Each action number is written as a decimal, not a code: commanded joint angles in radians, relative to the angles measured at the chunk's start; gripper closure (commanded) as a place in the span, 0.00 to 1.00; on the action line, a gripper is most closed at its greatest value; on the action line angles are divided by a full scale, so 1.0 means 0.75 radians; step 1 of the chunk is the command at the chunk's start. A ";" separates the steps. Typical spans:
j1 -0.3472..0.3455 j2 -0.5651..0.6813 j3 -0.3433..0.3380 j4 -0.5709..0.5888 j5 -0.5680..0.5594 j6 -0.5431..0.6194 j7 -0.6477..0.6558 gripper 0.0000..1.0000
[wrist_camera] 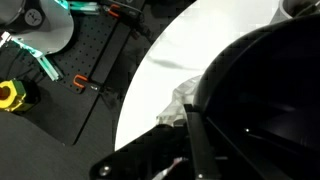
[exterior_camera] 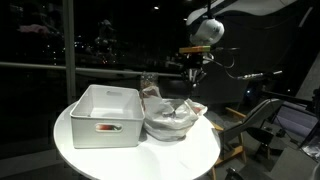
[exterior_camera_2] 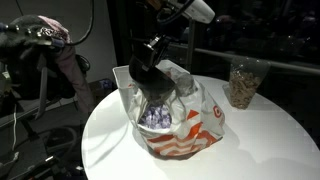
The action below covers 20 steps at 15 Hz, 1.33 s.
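On the round white table [exterior_camera_2: 265,140] lies a crumpled white plastic bag with red-orange print [exterior_camera_2: 190,132], also seen in an exterior view as a pale heap [exterior_camera: 175,120]. My gripper [exterior_camera_2: 150,88] hangs over the bag's open mouth, its fingers above the plastic folds. From the side it stands just above the bag [exterior_camera: 193,74]. In the wrist view the gripper [wrist_camera: 188,112] looks shut, with a crinkled fold of plastic [wrist_camera: 180,98] right at the fingertips. Whether that fold is pinched cannot be told. A large dark rounded shape [wrist_camera: 265,90] fills the right of that view.
A white rectangular bin [exterior_camera: 105,115] stands beside the bag, its wall [exterior_camera_2: 124,78] just behind the gripper. A clear cup of snacks [exterior_camera_2: 243,82] sits at the table's far side. Chairs and equipment [exterior_camera: 270,120] crowd one side. A yellow emergency stop box [wrist_camera: 12,95] lies below the table edge.
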 commanded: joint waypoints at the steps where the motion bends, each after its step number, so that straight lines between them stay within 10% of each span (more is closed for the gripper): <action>1: -0.010 0.014 0.006 -0.033 0.080 -0.115 -0.080 0.99; 8: 0.007 0.189 0.001 -0.013 0.139 -0.077 -0.090 0.99; 19: 0.088 0.260 -0.021 -0.051 -0.065 0.701 0.091 0.98; 20: 0.091 0.261 -0.017 -0.058 -0.072 0.754 0.104 0.82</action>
